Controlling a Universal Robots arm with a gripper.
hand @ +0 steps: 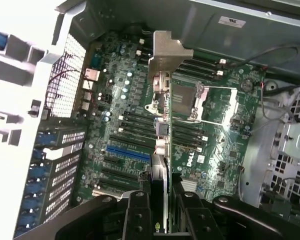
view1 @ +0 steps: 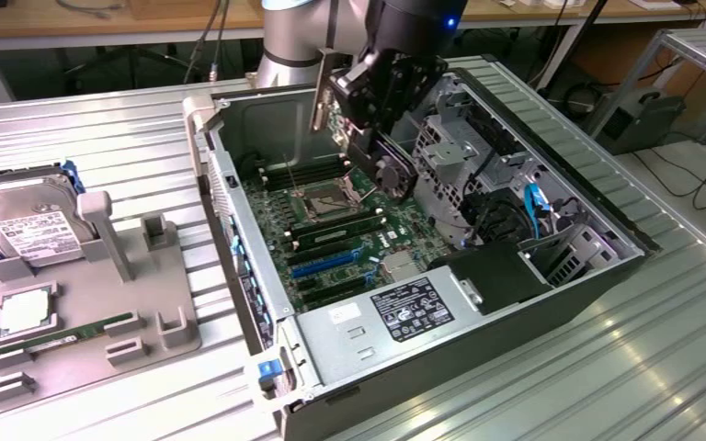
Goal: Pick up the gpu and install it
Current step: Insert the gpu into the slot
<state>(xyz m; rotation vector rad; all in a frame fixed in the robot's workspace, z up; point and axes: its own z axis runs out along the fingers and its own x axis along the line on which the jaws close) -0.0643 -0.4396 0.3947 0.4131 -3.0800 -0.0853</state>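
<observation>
The gpu (view1: 388, 167) is a dark card with a fan and a narrow silver bracket. It hangs upright above the open computer case (view1: 598, 276), over the motherboard (view1: 341, 241). My gripper (view1: 373, 124) is shut on the card's upper edge. In the wrist view the gpu (hand: 162, 100) shows edge-on, bracket end farthest from the fingers (hand: 137, 212), which press on both of its faces. Below it lie the CPU socket (hand: 202, 102) and the blue expansion slot (hand: 128, 150). The card is clear of the board and sits in no slot.
A grey fixture tray (view1: 96, 303) at the exterior view's left holds a silver hard drive (view1: 28, 225) and a green RAM stick (view1: 65, 335). Inside the case are the power supply (view1: 408, 308), a drive cage (view1: 451, 152) and cables (view1: 531, 207).
</observation>
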